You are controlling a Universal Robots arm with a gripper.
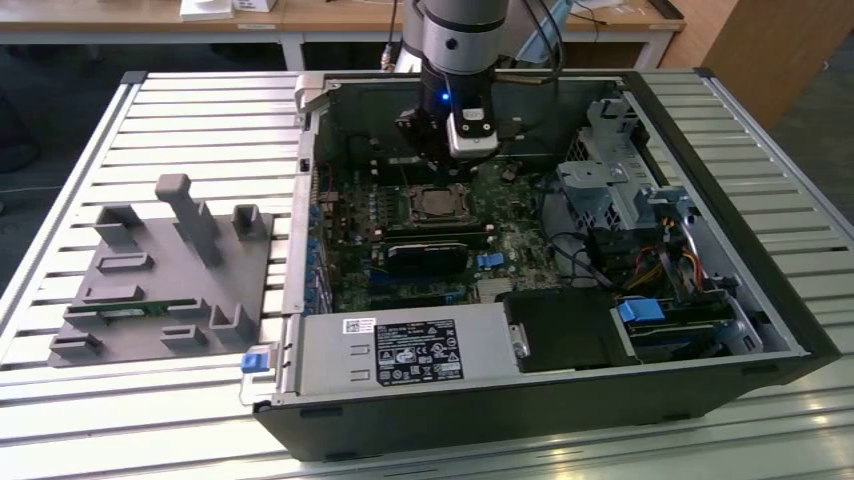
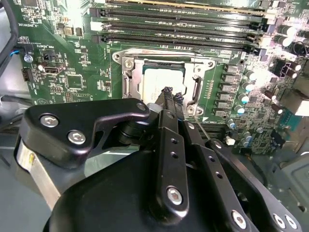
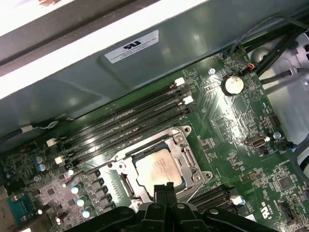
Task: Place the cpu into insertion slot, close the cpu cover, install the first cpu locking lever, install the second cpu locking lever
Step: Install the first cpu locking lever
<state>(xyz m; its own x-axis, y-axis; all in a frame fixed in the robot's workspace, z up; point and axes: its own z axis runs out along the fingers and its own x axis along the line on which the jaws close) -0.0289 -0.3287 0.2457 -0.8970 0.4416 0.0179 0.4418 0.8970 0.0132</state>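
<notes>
While I check it in both wrist views, I log the items from the chip outward.

- Item: the cpu (image 3: pixel 157 166). It lies flat in the insertion slot (image 2: pixel 159 64), dull silver top up.
- Handling, my judgement: light, stiff and flat. The smooth metal lid would slip under a pinch from above, and the underside contacts are fragile. I would hold it only by two opposite edges and never press on the face.
- The cpu cover (image 3: pixel 150 144) is a thin silver frame that appears folded down around the chip. It is likely springy sheet metal, best pushed at its rim.
- A thin wire lever (image 3: pixel 94 169) runs along the cover's side towards the memory slots (image 3: pixel 120 125). I cannot tell whether it is latched.
- The gripper (image 2: pixel 171 95) is clenched, its fingertips pressed together with nothing between them. It hangs just over the socket's edge, beside the chip.
- Surroundings: a green circuit board (image 3: pixel 231 125) inside an open computer case (image 1: pixel 747 200). The case rests on a slatted tabletop (image 1: pixel 200 110), with a grey parts fixture (image 1: pixel 160 280) to the exterior view's left.
</notes>
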